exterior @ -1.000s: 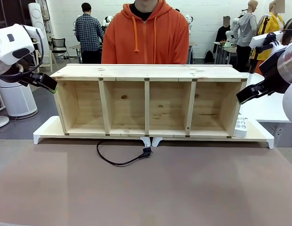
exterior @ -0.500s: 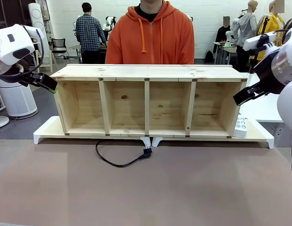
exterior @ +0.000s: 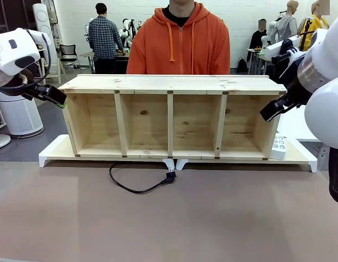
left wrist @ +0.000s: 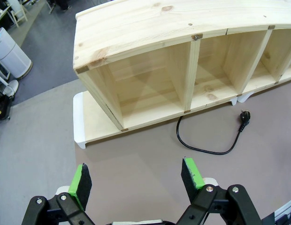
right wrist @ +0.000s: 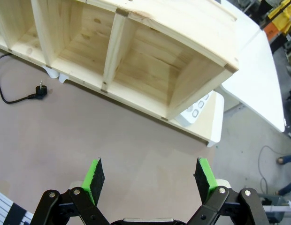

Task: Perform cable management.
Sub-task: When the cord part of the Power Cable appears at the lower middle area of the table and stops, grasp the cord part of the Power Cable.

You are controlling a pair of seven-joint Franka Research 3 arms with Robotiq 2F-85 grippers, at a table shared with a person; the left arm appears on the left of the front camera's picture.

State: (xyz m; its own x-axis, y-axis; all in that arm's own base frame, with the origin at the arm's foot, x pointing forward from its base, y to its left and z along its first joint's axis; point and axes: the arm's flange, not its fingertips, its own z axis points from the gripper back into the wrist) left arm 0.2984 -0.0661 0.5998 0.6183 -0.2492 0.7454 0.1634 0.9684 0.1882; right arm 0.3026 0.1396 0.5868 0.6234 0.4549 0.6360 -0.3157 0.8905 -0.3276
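The right pincer (exterior: pixel 271 111) sits at the right of the front view, in front of the wooden shelf's right end. Its green-padded fingers (right wrist: pixel 95 174) are spread wide with nothing between them. A second ago it was nearer the right edge; it has slid towards the centre, and its white arm now takes up more of that side. The left pincer (exterior: pixel 50 96) hangs at the upper left, by the shelf's left top corner. It is also wide open and empty, and it has not moved.

The brown table (exterior: pixel 169 229) fills the lower half of the frame. Above it, across the middle, stands the shelf (exterior: pixel 171 83) with four open compartments, set on a white base board (exterior: pixel 50 153). Behind it, at top centre, a person in an orange hoodie (exterior: pixel 180 49) has moved a little to the right. A white power strip (exterior: pixel 277 146) leans at the shelf's lower right corner.

The cable (exterior: pixel 133 190) lies on the table just below centre, in front of the second compartment from the left. It curves out from under the base board, and its loop now bulges slightly further left than before. Its plug (exterior: pixel 170 176) lies at the loop's right end, just beside the base board's middle feet and well apart from both pincers.
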